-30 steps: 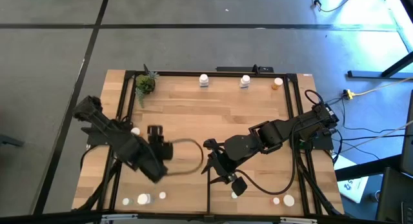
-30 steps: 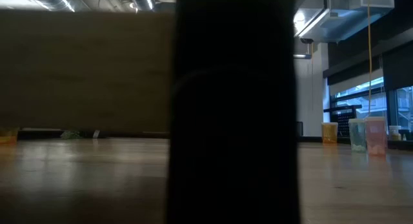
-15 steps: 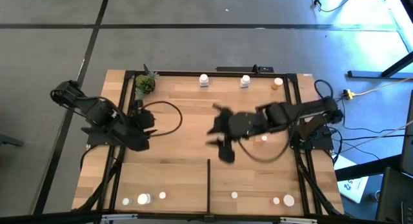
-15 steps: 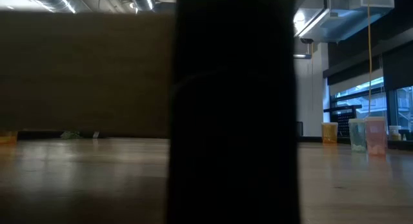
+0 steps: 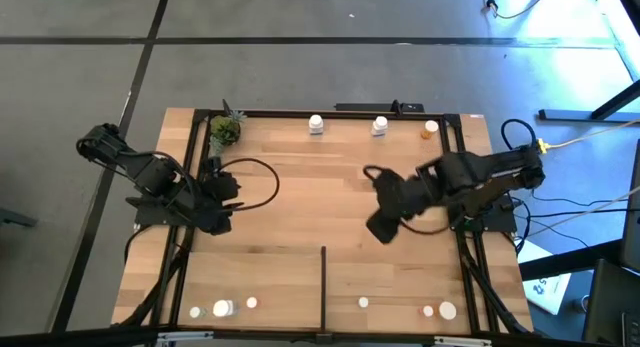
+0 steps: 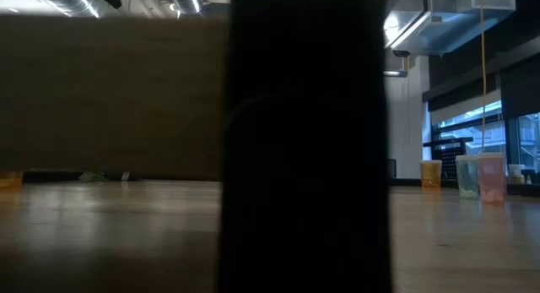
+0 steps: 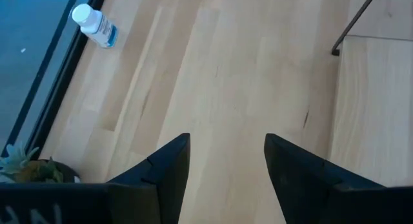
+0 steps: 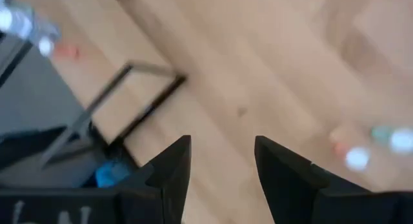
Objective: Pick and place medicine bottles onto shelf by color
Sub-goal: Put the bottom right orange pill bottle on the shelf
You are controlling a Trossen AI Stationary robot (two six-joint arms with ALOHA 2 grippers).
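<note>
Grey concrete floor is surrounding the counter, whose light-wood shelf [image 5: 300, 202] is sitting inside black bars with a thin divider strip [image 5: 322, 287] near its front edge. We are seeing both arms pulling back: 1 second ago they were reaching out well above the counter, and now the left tool [image 5: 222, 192] is resting at the left rail beside the potted plant [image 5: 225, 130], while the right tool [image 5: 385, 219] is swinging toward the right side, blurred in motion. Both tools are standing partly open with bare wood showing between the fingers [image 7: 169, 161], so we are carrying nothing. Apart from a pair mid-table at the right, the medicine bottles are staying in 2 rows: 2 white ones [image 5: 316, 123] and 1 orange [image 5: 430, 129] along the back, and small clusters at the front left [image 5: 222, 308] and front right [image 5: 446, 310]. We are judging this as a retreat after a placement, or a return to rest, with the sorting looking largely done.
</note>
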